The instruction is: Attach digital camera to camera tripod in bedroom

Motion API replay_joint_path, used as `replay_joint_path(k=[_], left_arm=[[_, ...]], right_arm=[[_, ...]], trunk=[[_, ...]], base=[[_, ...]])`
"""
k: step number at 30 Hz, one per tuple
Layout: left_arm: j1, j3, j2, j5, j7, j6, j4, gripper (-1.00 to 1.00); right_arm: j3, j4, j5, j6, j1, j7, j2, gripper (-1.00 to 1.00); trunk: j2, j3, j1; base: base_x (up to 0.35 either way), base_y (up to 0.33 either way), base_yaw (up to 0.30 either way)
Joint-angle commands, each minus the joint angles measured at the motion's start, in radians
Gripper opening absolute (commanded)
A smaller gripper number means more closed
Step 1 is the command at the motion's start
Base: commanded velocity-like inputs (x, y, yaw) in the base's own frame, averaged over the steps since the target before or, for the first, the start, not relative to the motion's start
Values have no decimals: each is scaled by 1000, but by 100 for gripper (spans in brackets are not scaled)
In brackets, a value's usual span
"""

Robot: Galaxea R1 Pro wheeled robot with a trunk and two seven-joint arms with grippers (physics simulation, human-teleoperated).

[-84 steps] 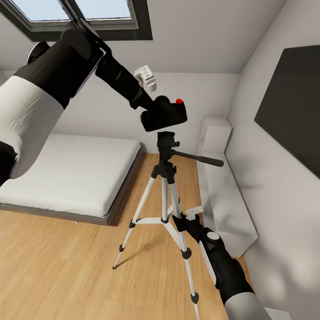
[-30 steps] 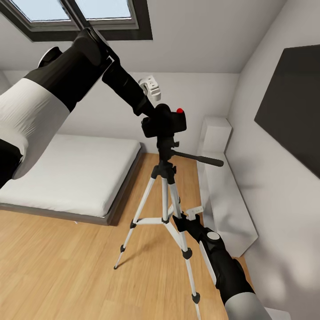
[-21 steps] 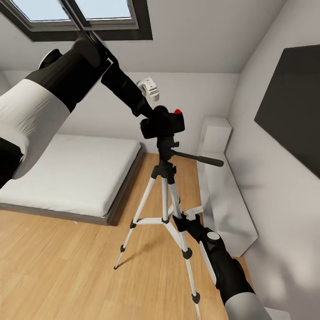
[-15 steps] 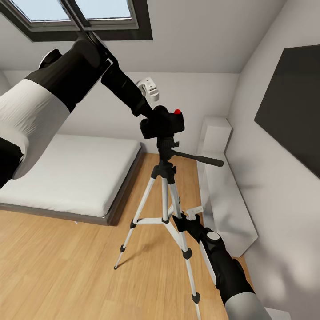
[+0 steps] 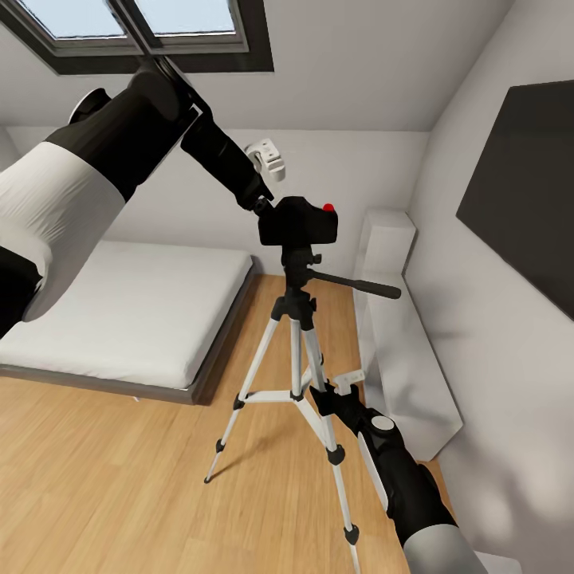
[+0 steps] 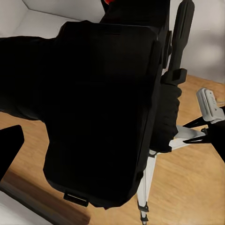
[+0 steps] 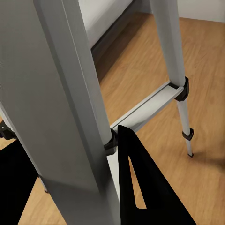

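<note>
The digital camera [image 5: 297, 222] is seen seated level on the black head of the camera tripod [image 5: 296, 335], red button up, touching the head. The left gripper [image 5: 261, 204] is located just beside the camera's rear upper corner; whether its fingers are apart or clamped cannot be told from the head view. In the left wrist view the camera [image 6: 101, 117] is seen as a large black block directly ahead of the gripper, and the tripod's leg [image 6: 146, 187] and pan handle [image 6: 180, 33] are seen beyond it; finger state cannot be told there either.

The right gripper [image 5: 323, 396] is placed against the tripod's near leg, at the spreader brace. In the right wrist view the silver leg [image 7: 70, 112] is seen between two black fingers [image 7: 140, 187], one on each side. The gripper reads as clamped on the tripod leg.

The bed [image 5: 119, 311] is located well behind and beside the tripod, on the wooden floor [image 5: 119, 478]. The skylight [image 5: 143, 32] is seen above the left arm; the wall TV [image 5: 518, 191] is seen on the wall beyond the pan handle.
</note>
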Motion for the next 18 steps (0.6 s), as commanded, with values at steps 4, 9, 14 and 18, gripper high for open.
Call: replay_joint_path(k=[4,9,14,18], left_arm=[[-2,1,2,-3,-6,11,-1,100],[-1,28,6,3,-6,11,0,100],[-1,185,24,6,31,14,1,100],[-2,336,67,8,98,16,4,100]], right_arm=[[-2,-1,20,3,-1,4,0,-100],[-2,-1,20,3,-1,4,0,-100],[-2,-1,20,3,-1,4,0,-100],[-2,-1,20,3,-1,4,0,-100]], trunk=[[-2,-2,1],[-2,-2,1],[-2,-2,1],[-2,-2,1]], base=[[0,0,0],[0,0,0],[0,0,0],[0,0,0]])
